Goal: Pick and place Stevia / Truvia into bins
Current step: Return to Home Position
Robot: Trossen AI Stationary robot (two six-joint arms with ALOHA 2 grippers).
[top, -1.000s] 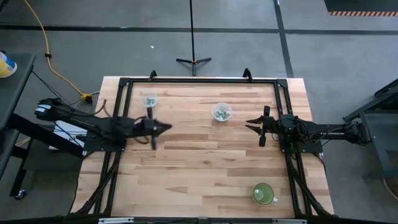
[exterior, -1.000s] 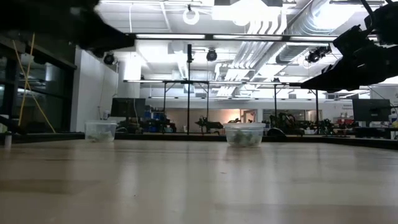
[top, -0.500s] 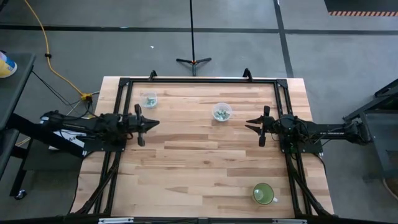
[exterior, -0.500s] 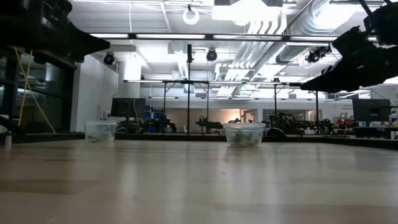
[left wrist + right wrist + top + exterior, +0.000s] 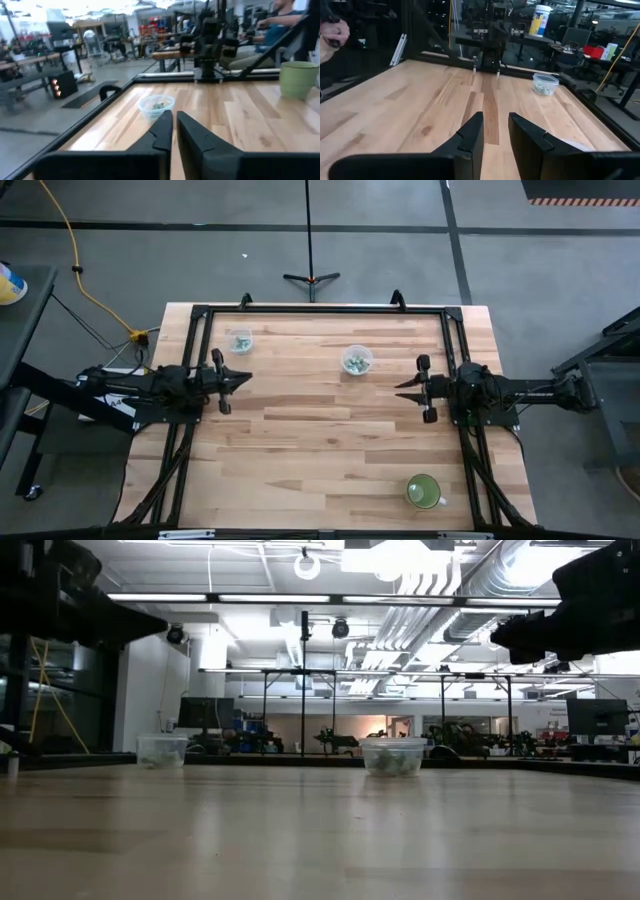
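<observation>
Green-and-white sweetener packets lie inside two clear cups standing on the table: the middle cup (image 5: 357,360) (image 5: 392,756) (image 5: 156,106) and the far-left cup (image 5: 240,340) (image 5: 162,749) (image 5: 545,83). I see no packet on the bare wood. My left gripper (image 5: 243,377) (image 5: 174,125) hovers at the table's left side, near of the far-left cup, fingers slightly open and empty. My right gripper (image 5: 399,387) (image 5: 495,127) hovers at the right side, right of the middle cup, with a narrow gap between its fingers and nothing in it.
A green mug (image 5: 424,492) (image 5: 298,79) stands near the table's near right corner. A black frame (image 5: 320,309) runs along the table's edges. A wide stretch of bare wood (image 5: 320,440) lies between the arms. A person sits beyond the table in the left wrist view.
My left gripper has drawn back toward the table's left edge, away from the middle, and rolled about its axis. My right gripper has tipped up toward level and shifted slightly toward the near edge. The cups have stayed put.
</observation>
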